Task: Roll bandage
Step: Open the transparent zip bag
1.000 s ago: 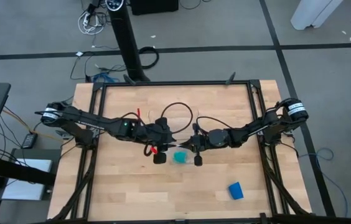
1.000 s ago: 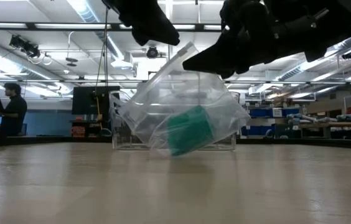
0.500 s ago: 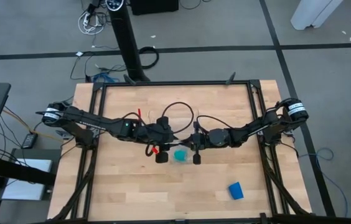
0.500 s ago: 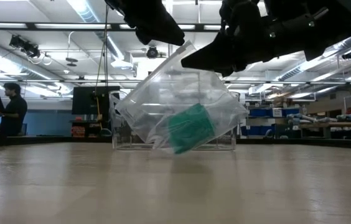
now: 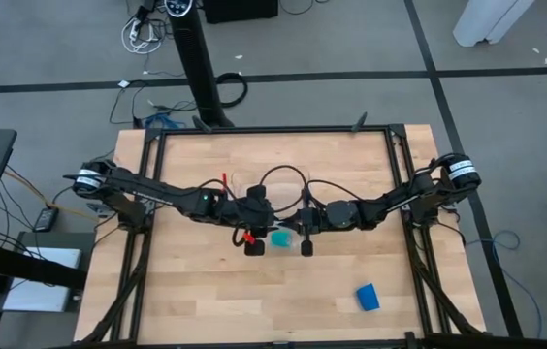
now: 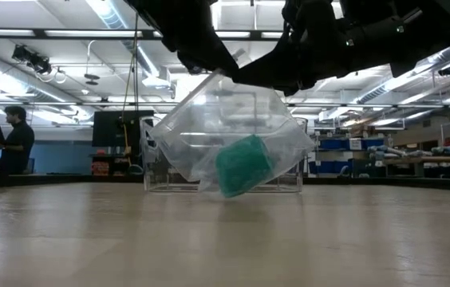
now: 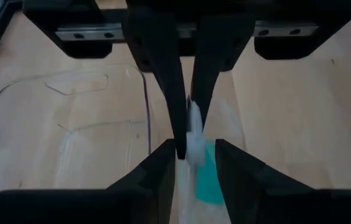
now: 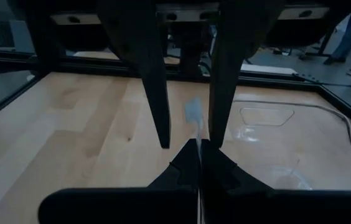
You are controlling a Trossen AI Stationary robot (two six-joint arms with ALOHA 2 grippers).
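pinching a clear bag (image 6: 233, 131) aloft: left gripper (image 7: 188, 146) part open, right gripper (image 8: 195, 144) clamped.

Place: a robotics lab or workshop hall.
Ceiling: long strip lights (image 6: 65, 33) and exposed ducting in the low view.
Back wall: shelving with blue bins (image 6: 338, 145).
People: a person (image 6: 16, 137) stands at the far left.
Floor: grey, with loose cables (image 5: 143, 31) and a black column stand (image 5: 199, 68).
Workbench: a wooden table (image 5: 341, 320) in a black frame.
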